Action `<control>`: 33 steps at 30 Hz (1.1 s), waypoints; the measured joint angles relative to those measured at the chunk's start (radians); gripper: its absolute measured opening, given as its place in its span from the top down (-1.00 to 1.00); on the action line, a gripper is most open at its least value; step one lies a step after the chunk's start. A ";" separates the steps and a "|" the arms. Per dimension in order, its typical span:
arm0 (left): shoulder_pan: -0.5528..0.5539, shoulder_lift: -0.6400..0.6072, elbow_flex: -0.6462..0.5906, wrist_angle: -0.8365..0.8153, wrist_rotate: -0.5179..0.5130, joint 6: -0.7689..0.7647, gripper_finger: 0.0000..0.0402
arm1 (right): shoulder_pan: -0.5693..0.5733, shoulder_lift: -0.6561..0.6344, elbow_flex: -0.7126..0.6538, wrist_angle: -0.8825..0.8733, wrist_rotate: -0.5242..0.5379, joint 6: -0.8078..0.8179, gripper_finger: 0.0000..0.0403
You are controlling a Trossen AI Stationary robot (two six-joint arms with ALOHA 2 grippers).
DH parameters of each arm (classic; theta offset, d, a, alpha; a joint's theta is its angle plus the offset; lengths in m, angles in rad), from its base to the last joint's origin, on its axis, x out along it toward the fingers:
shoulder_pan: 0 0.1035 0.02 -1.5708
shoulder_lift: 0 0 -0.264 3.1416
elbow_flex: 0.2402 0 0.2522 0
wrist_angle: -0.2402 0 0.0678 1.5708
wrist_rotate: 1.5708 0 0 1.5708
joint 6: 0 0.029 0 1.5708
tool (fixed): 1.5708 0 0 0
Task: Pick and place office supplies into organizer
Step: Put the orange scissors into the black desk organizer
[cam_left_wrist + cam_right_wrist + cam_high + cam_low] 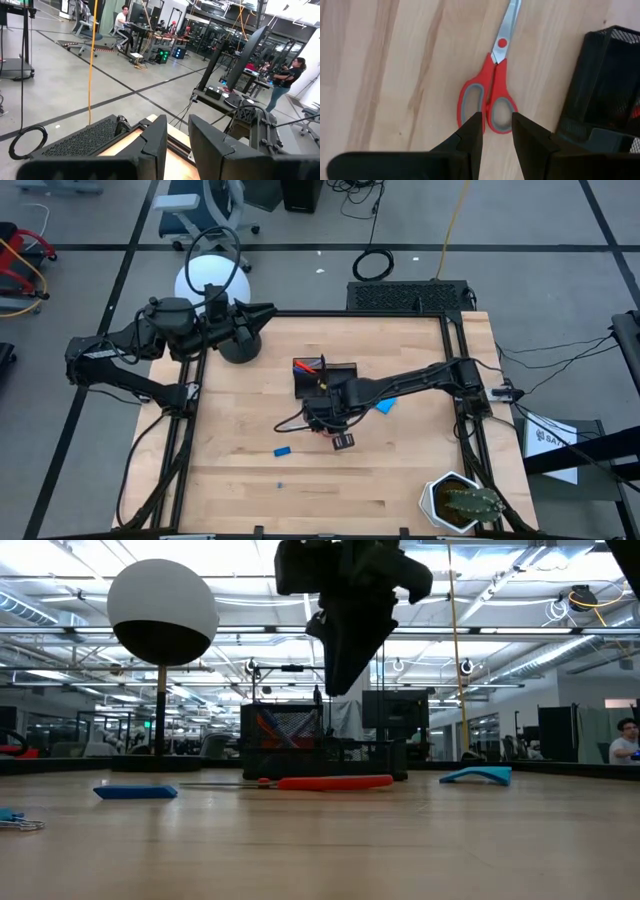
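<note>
Red-handled scissors (490,100) lie flat on the wooden table, blades closed; the low view shows the scissors (330,782) in front of the black mesh organizer (290,740). My right gripper (496,127) hangs open above the scissors' handle loops, pointing steeply down and well clear of the table (345,680). The organizer (325,375) stands just beyond it, with an orange pen (310,365) sticking out. A blue pad (386,406) and a small blue eraser (282,450) lie on the table. My left gripper (177,135) waits raised at the far left corner (265,310), open and empty.
A lamp with a white globe (205,280) and a round black base (240,345) stands at the table's far left. A potted cactus (465,502) sits at the near right corner. A tiny blue piece (280,483) lies toward the near edge. People work in the room behind.
</note>
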 joint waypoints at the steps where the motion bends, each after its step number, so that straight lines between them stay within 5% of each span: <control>1: 0.000 0.000 0.000 0.000 0.000 0.000 0.57 | 0.000 0.001 -0.008 0.011 -0.001 -0.005 0.51; 33: 0.000 0.000 0.000 0.000 0.000 0.000 0.57 | 0.059 0.003 -0.295 0.295 -0.041 0.046 0.51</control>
